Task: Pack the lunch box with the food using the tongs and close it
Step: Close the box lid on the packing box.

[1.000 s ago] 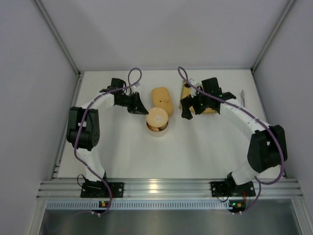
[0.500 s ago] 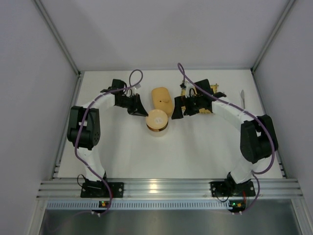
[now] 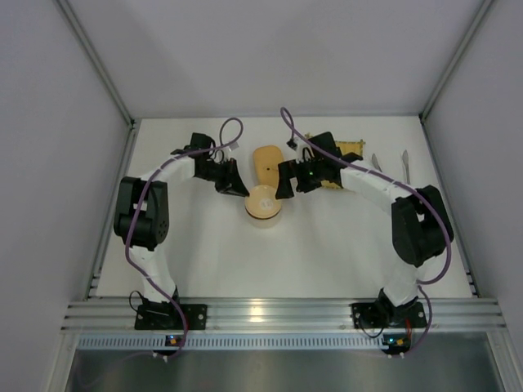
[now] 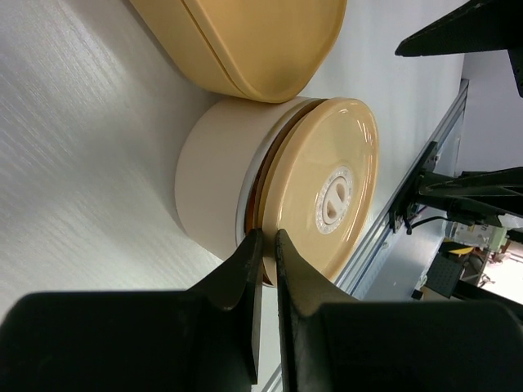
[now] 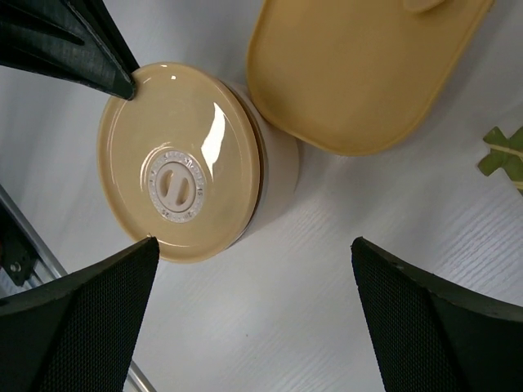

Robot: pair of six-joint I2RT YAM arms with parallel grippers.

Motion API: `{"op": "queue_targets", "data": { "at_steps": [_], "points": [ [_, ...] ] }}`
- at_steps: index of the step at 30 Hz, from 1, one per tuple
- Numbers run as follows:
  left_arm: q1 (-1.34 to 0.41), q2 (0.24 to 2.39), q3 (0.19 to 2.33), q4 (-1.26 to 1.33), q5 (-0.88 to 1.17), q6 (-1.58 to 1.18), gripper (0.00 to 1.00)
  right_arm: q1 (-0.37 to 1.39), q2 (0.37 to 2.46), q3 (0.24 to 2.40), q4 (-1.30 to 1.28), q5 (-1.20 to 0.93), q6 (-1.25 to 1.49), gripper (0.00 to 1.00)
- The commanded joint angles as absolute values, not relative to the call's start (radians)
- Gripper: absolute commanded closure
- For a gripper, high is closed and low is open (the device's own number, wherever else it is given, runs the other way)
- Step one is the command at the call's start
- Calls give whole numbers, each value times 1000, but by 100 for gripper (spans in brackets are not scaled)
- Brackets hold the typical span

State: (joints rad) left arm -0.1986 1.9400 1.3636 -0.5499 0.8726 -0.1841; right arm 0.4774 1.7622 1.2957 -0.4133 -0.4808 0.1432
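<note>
Round lunch box [image 3: 263, 202] sits mid-table between my two pincers, lid on top.

Cream body, glossy tan lid [image 4: 327, 184] with a small white round cap in its centre; it touches an oval tan box [image 3: 270, 162] on the far side. My left pincer [image 4: 265, 237] is pressed nearly together with just a slit, tips pinching the lid rim. My right pincer [image 3: 292, 181] is spread wide over the lunch box. The left wrist view shows the dark seam under the lid. The right wrist view shows the cap face-on. The top view shows the yellow mat [image 3: 350, 149].
</note>
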Motion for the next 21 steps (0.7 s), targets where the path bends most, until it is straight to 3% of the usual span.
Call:
{"op": "queue_targets", "data": {
  "at_steps": [1,16,20,21],
  "points": [
    [-204,1948,1393,-561,864,-163,100,521,1792,1362,-379,-428,146,1],
    [-224,1939,1404,-601,769,-118,100,591,1936,1443,-429,-330,135,1],
    [-224,1936,1413,-623,764,-101,91,592,1954,1445,-442,-315,135,1],
    [-224,1930,1414,-629,761,-91,82,592,1957,1442,-443,-311,133,1]
  ]
}}
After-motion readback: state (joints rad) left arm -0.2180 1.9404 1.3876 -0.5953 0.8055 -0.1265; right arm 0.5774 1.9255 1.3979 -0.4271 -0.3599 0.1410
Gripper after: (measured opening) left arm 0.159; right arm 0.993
